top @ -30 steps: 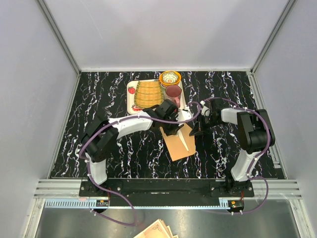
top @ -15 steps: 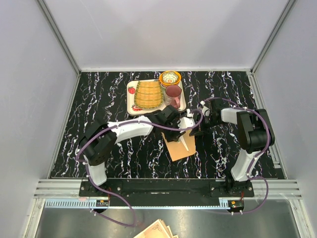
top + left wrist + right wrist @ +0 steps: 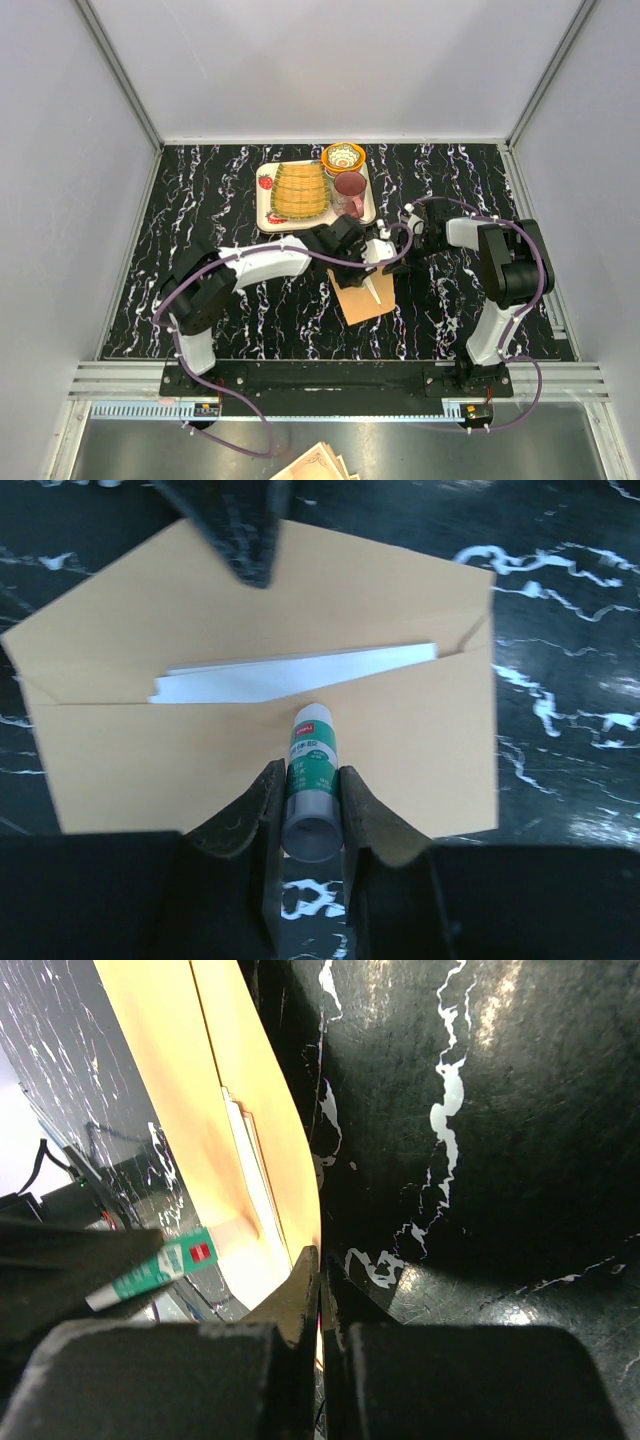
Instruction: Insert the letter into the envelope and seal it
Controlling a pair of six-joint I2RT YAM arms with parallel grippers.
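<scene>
Inside envelope (image 3: 150,750), letter (image 3: 300,675) mostly hidden; left claw (image 3: 311,780) around glue stick (image 3: 312,755), right claw (image 3: 320,1265) pinching envelope edge.

letter (image 3: 300,675) mostly hidden inside envelope (image 3: 130,765)

I see the envelope (image 3: 362,295) lying on the tabletop (image 3: 200,200), just before the tray (image 3: 262,190). The tray carries a cup (image 3: 350,187), with a bowl (image 3: 343,157) behind it at the far right corner. The letter (image 3: 300,675) sits in the envelope, one edge out at the mouth. My left claw (image 3: 311,782) holds a glue stick (image 3: 310,765) over the envelope. The right claw (image 3: 320,1268), pressed together, touches the flap's edge.
</scene>
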